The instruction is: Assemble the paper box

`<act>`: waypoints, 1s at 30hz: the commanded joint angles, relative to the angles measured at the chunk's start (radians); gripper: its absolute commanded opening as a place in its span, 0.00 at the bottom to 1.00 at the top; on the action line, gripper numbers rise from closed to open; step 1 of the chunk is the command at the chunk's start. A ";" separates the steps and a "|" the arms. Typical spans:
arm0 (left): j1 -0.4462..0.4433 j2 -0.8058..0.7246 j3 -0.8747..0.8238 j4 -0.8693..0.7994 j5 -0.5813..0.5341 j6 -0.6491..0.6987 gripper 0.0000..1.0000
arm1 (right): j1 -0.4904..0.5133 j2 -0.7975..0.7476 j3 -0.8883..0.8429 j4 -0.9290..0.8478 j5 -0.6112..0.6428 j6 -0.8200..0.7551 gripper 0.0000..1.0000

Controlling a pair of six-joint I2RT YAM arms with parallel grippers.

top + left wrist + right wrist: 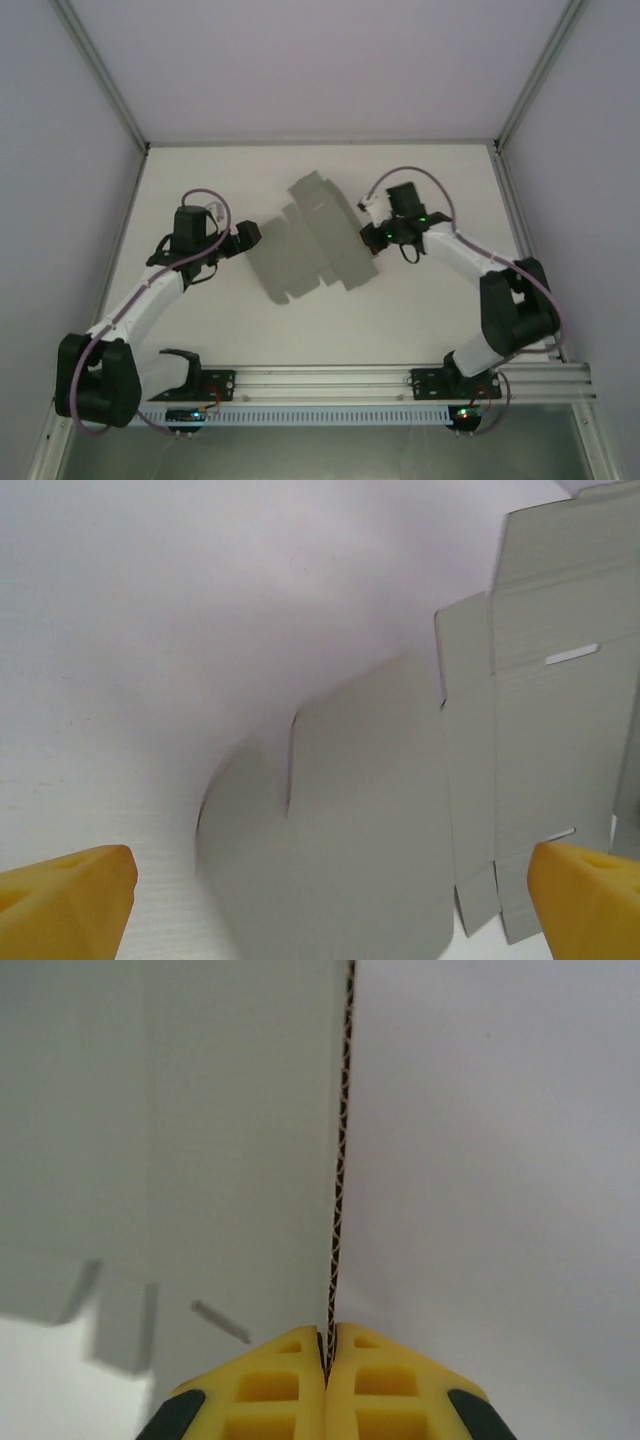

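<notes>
Pressed tight together, the right gripper (327,1345) pinches the corrugated edge of the paper box (200,1160), a flat grey die-cut sheet with flaps and slots. The left gripper (330,900) stands wide apart, holding nothing, just beside the sheet's left side. The sheet hangs over the middle of the white table (200,180), between both arms, casting a shadow beneath.
</notes>
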 commanded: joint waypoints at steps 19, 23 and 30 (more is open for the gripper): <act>-0.089 0.499 0.566 -0.040 0.254 0.039 0.92 | 0.287 0.109 0.045 0.295 0.640 -0.656 0.00; -0.109 0.575 0.634 -0.098 0.260 0.049 0.72 | 0.294 0.101 0.046 0.283 0.641 -0.651 0.00; -0.151 0.602 0.614 -0.103 0.295 0.030 0.61 | 0.294 0.081 0.036 0.271 0.621 -0.636 0.00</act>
